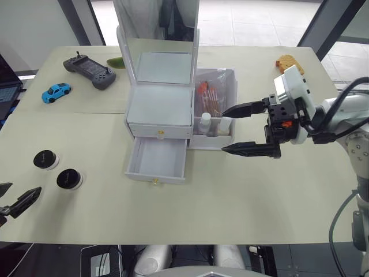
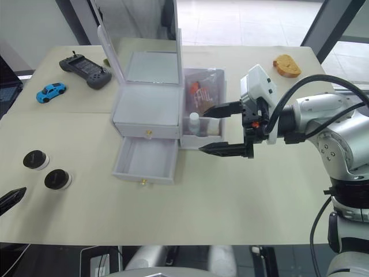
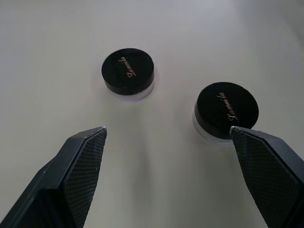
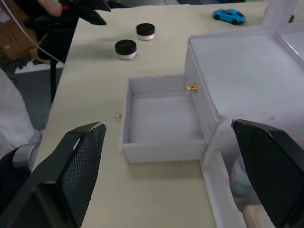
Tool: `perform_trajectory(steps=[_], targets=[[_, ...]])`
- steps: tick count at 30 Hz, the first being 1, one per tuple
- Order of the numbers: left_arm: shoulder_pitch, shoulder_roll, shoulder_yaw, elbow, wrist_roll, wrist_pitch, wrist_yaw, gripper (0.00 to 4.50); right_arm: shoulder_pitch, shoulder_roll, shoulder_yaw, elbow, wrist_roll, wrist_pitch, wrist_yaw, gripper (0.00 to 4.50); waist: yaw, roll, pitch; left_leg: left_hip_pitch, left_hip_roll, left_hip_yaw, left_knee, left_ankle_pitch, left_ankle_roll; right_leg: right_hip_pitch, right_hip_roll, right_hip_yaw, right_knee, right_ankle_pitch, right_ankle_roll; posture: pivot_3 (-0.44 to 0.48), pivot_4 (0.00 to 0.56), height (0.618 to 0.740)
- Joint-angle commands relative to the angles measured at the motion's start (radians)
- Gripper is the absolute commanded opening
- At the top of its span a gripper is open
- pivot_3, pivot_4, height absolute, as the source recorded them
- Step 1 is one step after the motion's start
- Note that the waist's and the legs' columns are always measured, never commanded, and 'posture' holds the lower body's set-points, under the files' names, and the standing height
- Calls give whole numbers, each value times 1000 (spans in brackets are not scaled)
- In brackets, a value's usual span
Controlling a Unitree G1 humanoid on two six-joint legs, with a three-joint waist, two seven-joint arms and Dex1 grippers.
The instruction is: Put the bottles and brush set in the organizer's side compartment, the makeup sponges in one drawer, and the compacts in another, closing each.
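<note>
The organizer (image 1: 159, 109) stands mid-counter (image 1: 259, 190), lower drawer (image 1: 156, 161) pulled out, brush set (image 1: 210, 98) and bottle (image 1: 205, 124) in its side bin (image 1: 229, 104). The right claw (image 1: 228, 130) gapes just beside it. Two compacts (image 1: 57, 169) lie near the left claw (image 1: 14, 202).

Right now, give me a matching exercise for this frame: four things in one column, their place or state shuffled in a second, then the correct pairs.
Things
1. lower drawer
2. upper drawer
3. compacts
4. brush set

Place or state
A. on the table near the left gripper
B. pulled open, empty
C. standing in the side compartment
D. shut

Pairs: 1-B, 2-D, 3-A, 4-C
</note>
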Motion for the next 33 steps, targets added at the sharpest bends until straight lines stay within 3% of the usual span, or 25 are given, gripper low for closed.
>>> perform_trajectory(steps=[1,13,20,23,26,31,33], targets=[[-22,13,-41,-60,-28,24,27,4476,-28,-4,-27,-41,41,37,-11,4500,0,0,0,0,0,1,0,0,0,0,0,1,0,0,0,0,150,740],[-146,60,-267,60,61,13,106,4476,38,-43,-114,-168,136,140,-126,4500,0,0,0,3,5,11,-3,0,0,-2,6,9,0,0,0,0,150,740],[-198,64,-371,93,92,-19,103,4476,23,-41,-94,-111,104,121,-125,4500,0,0,0,4,10,17,-4,-1,1,-3,13,13,0,1,2,0,150,740],[-218,72,-391,109,101,-29,102,3930,31,-41,-102,-119,108,124,-134,4500,-1,0,0,4,11,18,-4,-1,0,-4,13,13,0,1,2,0,150,740],[-234,95,-387,136,106,-42,86,3003,43,-44,-114,-134,115,129,-141,4500,-2,0,0,4,11,20,-5,-1,0,-5,13,14,0,1,2,0,150,740],[-211,205,-359,159,134,-98,-5,2923,62,-55,-125,-146,120,127,-148,4500,-3,0,0,4,12,22,-7,-1,0,-7,13,14,0,1,2,0,150,740],[-258,265,-343,193,107,-116,-65,2923,63,-56,-127,-148,123,127,-150,4500,0,0,0,4,12,23,-8,-1,0,-8,14,13,0,1,2,0,150,740]])
